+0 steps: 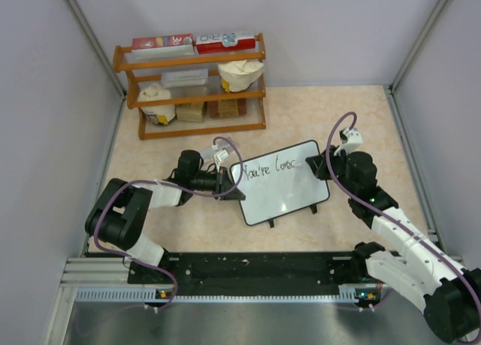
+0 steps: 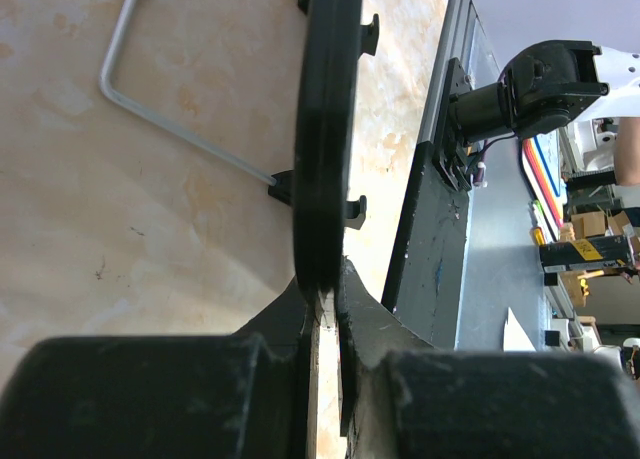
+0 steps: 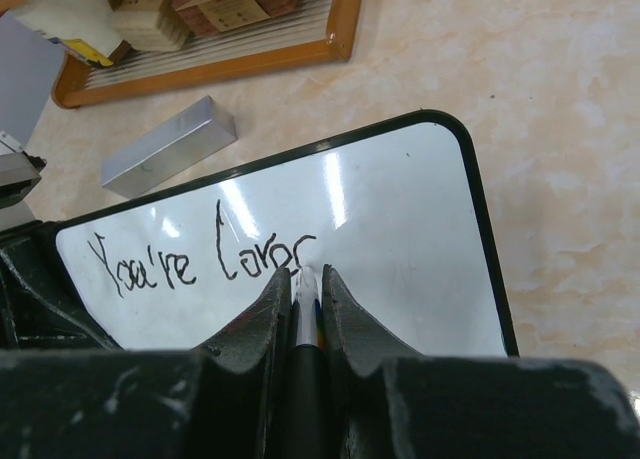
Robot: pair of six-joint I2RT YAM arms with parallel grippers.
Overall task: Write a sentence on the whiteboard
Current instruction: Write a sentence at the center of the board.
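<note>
Whiteboard [image 1: 289,193] edge clamped in left pincer [image 2: 322,291]; right pincer [image 3: 303,276] closed on marker [image 3: 304,314], tip touching sentence [image 3: 245,261].

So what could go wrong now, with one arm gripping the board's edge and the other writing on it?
Two risks, I'd guess. The left gripper pinches only the thin edge of the whiteboard, so pressure from the marker might twist or shift it and wobble the letters. The right gripper hangs close over the unfinished sentence, so a low pass could smudge it.
</note>
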